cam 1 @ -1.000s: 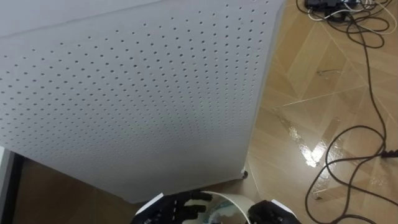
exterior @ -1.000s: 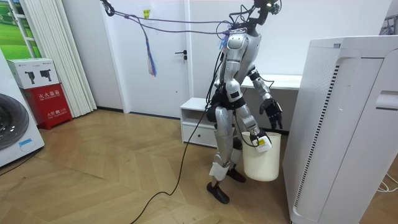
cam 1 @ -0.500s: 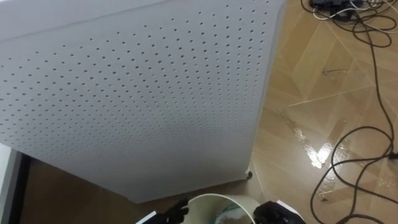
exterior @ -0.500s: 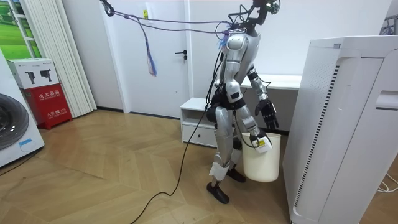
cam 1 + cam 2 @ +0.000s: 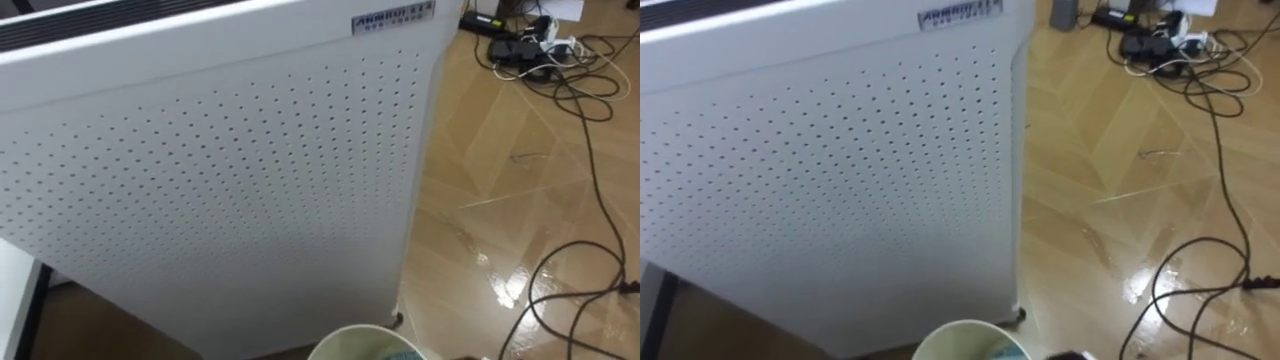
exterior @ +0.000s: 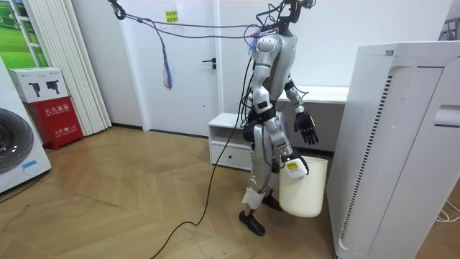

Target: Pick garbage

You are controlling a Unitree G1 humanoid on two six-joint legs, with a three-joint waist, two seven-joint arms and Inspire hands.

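A white bin (image 6: 302, 188) hangs tilted beside my legs, close to a tall white perforated unit (image 5: 220, 170). My right hand (image 6: 293, 167) is shut on the bin's near rim and carries it. The bin's rim (image 5: 365, 342) shows at the bottom edge of the eye views (image 5: 965, 340); what lies inside is too cut off to tell. My left hand (image 6: 307, 129) hangs free above the bin with its fingers open and holds nothing.
The white unit (image 6: 395, 144) stands right in front of me. Dark cables (image 5: 580, 250) and a power strip (image 5: 520, 45) lie on the wooden floor to my right. A low white cabinet (image 6: 228, 140) and a desk stand behind me.
My head has lifted, so the eye views have shifted up the unit and both hands have left them. The left hand has drawn away from the bin, which now hangs tilted.
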